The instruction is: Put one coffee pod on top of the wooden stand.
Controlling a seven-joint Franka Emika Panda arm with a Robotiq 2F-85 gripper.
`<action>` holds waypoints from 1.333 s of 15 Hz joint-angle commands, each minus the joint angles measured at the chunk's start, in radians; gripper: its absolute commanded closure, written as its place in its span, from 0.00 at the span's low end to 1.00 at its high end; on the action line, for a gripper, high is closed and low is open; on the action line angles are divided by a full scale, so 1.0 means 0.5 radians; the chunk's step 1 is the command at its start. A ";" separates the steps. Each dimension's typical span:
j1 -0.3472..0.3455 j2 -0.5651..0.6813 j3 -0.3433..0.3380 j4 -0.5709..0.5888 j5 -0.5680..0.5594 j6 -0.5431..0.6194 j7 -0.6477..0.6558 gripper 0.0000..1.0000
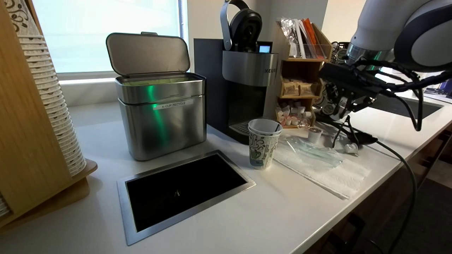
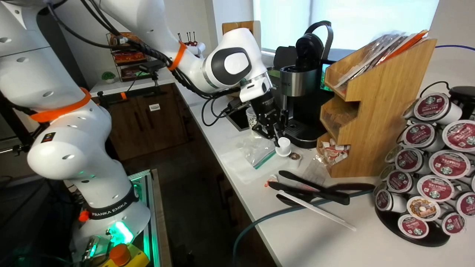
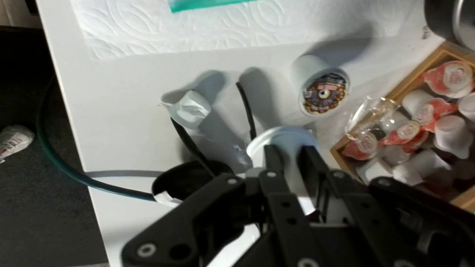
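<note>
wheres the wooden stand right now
In an exterior view, the wooden stand is right of centre, between the coffee machine and the pod carousel.

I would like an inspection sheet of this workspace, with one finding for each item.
Surface: white counter, paper towel lying on it.
Job's things: white pod held above the counter; wooden stand upright, packets in its top compartment.
Clutter: clear bag on the paper towel, black utensils, second pod standing on the counter.
Jaws: closed on the white pod.
Cables: dark green cable crossing the counter edge and hanging down.
Surroundings: coffee machine and steel bin, both open.
</note>
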 commanded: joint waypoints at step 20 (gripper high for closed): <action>0.019 0.116 -0.118 0.143 -0.515 -0.139 0.565 0.95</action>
